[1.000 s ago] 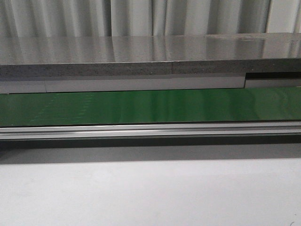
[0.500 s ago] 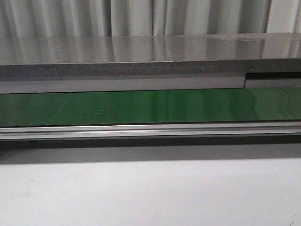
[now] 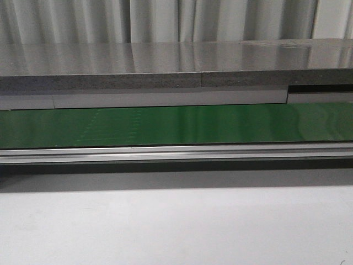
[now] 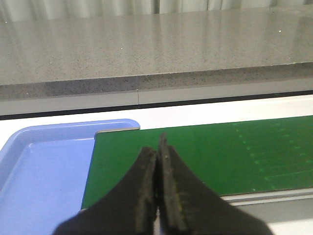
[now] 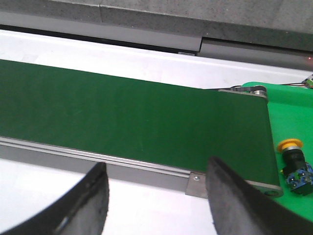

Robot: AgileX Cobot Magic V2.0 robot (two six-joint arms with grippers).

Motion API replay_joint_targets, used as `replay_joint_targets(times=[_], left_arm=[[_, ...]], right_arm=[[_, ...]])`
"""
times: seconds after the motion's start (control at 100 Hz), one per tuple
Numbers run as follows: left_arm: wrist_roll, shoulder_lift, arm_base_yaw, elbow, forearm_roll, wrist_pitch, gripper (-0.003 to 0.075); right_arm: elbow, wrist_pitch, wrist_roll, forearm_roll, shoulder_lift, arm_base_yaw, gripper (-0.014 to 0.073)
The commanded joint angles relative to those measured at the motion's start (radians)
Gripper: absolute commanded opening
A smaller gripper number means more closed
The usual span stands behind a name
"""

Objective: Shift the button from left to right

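Button (image 5: 295, 163) first: it has a round yellow-orange cap sitting on a dark body, with blue and black parts at its base, and it lies tilted on a bright green surface (image 5: 291, 103) just past the end of the dark green conveyor belt (image 5: 132, 115), close beside the belt's metal end roller (image 5: 243, 91). Only my right wrist view shows it; the front view shows just the belt, its aluminium rail (image 3: 176, 153) and the grey counter (image 3: 165, 63) behind. My right gripper (image 5: 156, 196) hangs over the belt's near rail with its two black fingers spread wide, holding nothing. My left gripper (image 4: 157, 196) has its fingers pressed together on nothing, above the belt where it meets a light blue tray (image 4: 44, 161).
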Motion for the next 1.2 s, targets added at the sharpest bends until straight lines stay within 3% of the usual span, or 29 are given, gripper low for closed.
replay_joint_targets(times=[0.0,0.33,0.71,1.19], left_arm=[[0.0,0.004,-0.008,-0.029,-0.01,-0.088,-0.002],[0.0,0.004,-0.008,-0.029,-0.01,-0.088,-0.002],[0.0,0.004,-0.008,-0.029,-0.01,-0.088,-0.002],[0.0,0.004,-0.008,-0.029,-0.01,-0.088,-0.002]], right_arm=[[-0.019,-0.036,0.002,0.021,-0.034,0.002,0.0445],[-0.019,-0.029,0.002,0.021,-0.04,0.002,0.042],[-0.019,-0.03,0.002,0.021,-0.04,0.002,-0.0072],[-0.019,-0.03,0.002,0.021,-0.04,0.002,-0.0068]])
